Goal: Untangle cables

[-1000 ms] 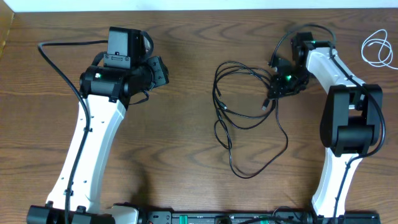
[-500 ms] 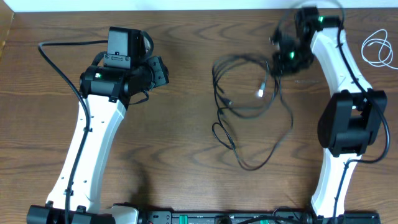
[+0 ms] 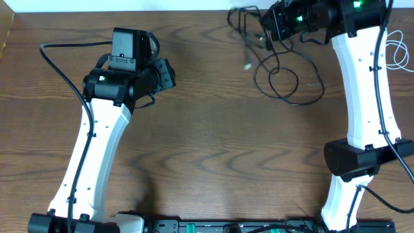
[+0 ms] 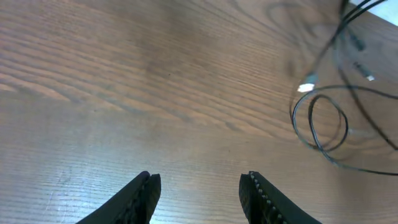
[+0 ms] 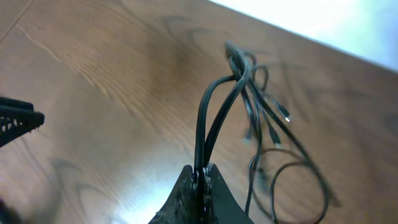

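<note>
- At left, the left gripper (image 4: 199, 186) hangs over the table (image 4: 124, 93), jaws partly apart, holding nothing.
- Toward the far edge, the black cable (image 5: 236, 65) now dangles, hauled up from mid-table.
- Above it, the right gripper (image 5: 202, 177) is clamped tight on its strands.
- Far right, the white cable (image 3: 394, 52) lies well apart, seemingly already free.

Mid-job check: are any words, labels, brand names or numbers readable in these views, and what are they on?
No text can be read in any view.
On the black strip at the near edge of the table: small green and white marks, too small to read.
On the black cable pinched in the right gripper: no print visible.
</note>
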Motion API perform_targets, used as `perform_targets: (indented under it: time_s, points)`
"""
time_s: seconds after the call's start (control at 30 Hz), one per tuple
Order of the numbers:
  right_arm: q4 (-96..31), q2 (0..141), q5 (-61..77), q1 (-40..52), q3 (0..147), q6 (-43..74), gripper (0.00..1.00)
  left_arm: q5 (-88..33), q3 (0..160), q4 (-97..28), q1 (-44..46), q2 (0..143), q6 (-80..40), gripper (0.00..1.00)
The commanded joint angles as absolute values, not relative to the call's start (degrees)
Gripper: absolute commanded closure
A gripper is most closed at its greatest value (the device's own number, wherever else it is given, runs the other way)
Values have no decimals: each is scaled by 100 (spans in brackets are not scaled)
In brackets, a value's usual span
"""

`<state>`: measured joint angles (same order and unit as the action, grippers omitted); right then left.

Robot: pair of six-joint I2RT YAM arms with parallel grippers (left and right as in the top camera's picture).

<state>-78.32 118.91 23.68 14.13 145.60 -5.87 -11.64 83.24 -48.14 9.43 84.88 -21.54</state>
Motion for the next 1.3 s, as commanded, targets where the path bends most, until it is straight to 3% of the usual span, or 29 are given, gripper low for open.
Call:
perform_targets:
  time_s: [0.0, 0.43, 0.67, 0.83, 0.93, 1.17, 1.27]
  points:
    - [-7813, 12088, 3151, 1653, 14420, -486, 99, -1131, 8359, -4794, 930, 8543, -2108, 53]
    - [-7432, 12027, 3059, 1931, 14438, -539, 99, -1135, 8359, -4681, 930, 8543, -2128, 50]
    - [-6740, 11078, 3129, 1712, 14820, -537, 99, -1586, 8359, -4187, 934, 8611, -2128, 46]
    - [-6707, 10095, 2043, 1103, 14888, -346, 99, -1608, 8359, -4101, 934, 8818, -2132, 46]
    - [-7116, 9677, 1352, 226, 14888, -60, 99, -1737, 8359, -4095, 963, 9039, -2167, 46]
    - [-8042, 9723, 1693, -1651, 14875, 276, 99, -1905, 8359, -4012, 1245, 9537, -2040, 46]
    - [-8344, 9937, 1837, -1879, 14875, 270, 99, -1903, 8359, -3879, 1518, 9852, -1935, 45]
